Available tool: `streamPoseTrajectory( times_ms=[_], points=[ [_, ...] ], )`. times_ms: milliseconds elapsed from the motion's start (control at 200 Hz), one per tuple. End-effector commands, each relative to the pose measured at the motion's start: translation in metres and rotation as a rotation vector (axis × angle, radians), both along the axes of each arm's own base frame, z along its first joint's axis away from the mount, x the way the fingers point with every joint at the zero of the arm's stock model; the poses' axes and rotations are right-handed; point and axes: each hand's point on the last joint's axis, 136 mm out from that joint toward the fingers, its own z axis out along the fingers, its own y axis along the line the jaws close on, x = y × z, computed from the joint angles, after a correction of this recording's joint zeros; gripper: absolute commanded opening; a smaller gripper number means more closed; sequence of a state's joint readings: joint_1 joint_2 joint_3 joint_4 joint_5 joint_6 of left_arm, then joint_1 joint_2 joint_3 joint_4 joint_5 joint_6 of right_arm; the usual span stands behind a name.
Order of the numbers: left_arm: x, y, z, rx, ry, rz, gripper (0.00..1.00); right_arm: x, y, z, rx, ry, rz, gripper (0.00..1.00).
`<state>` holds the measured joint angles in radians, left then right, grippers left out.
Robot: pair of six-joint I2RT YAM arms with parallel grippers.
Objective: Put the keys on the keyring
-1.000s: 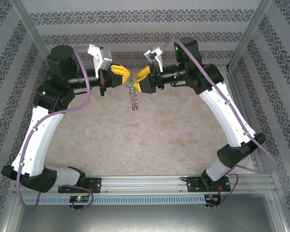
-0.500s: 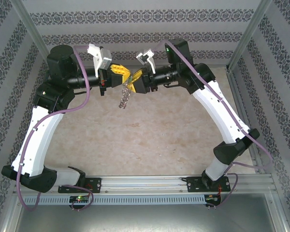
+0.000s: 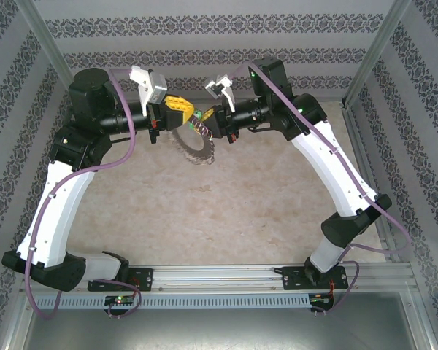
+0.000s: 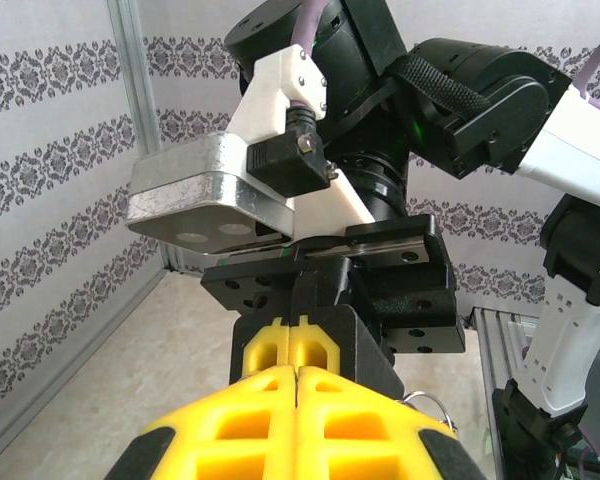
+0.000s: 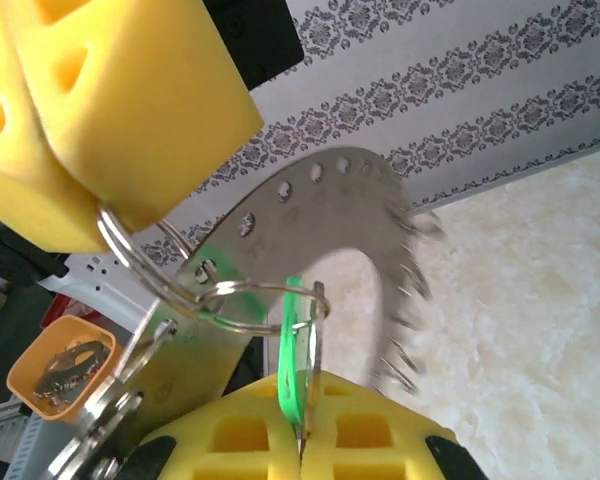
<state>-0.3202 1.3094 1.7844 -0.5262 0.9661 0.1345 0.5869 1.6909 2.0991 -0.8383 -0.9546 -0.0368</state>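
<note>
Two arms meet nose to nose high above the marbled table [image 3: 226, 204], the keyring [image 5: 365, 220] hanging between them. The left gripper [image 4: 298, 360] is pressed fully together, its yellow pads pinching a wire split ring [image 5: 140, 255] from which the flat toothed ring dangles. The right gripper [image 5: 300, 400] is clamped just as tightly on the green-headed key [image 5: 290, 340], which stands edge-on in the seam between its pads, with a second thin wire loop [image 5: 250, 300] crossing right beside the key's head.

The hazards look plain enough. The key is held by its blade, with its head sticking out, so any sideways tug from the wire loop could twist it out of the pads and send it down to the table, well below. The toothed rim shows blurred in the right wrist view (a sign, probably, that the ring is swinging), and a swinging weight would pull on the left gripper's slim hold of the split ring; if that slips, the whole bunch drops. The two sets of fingertips also sit almost touching, so a small misjudged push to thread the key could knock pad against pad and spoil both grips. Whether the key's hole is already on a loop cannot be told.
</note>
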Motion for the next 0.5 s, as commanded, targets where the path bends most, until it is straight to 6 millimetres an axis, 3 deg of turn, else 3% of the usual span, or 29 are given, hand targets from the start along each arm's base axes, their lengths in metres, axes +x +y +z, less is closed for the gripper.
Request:
streamPoseTrajectory(
  times_ms=[0, 270, 495],
  points=[
    [-0.007, 0.006, 0.011, -0.006, -0.064, 0.007, 0.0, -0.007, -0.011, 0.017, -0.001, -0.088, -0.029, 0.0],
    [-0.001, 0.007, 0.006, -0.001, -0.054, 0.03, 0.0, 0.015, -0.028, 0.007, -0.17, -0.294, -0.23, 0.0],
    [0.003, 0.007, 0.001, 0.007, -0.044, 0.036, 0.0, 0.026, -0.034, 0.01, -0.293, -0.465, -0.321, 0.0]
  ],
)
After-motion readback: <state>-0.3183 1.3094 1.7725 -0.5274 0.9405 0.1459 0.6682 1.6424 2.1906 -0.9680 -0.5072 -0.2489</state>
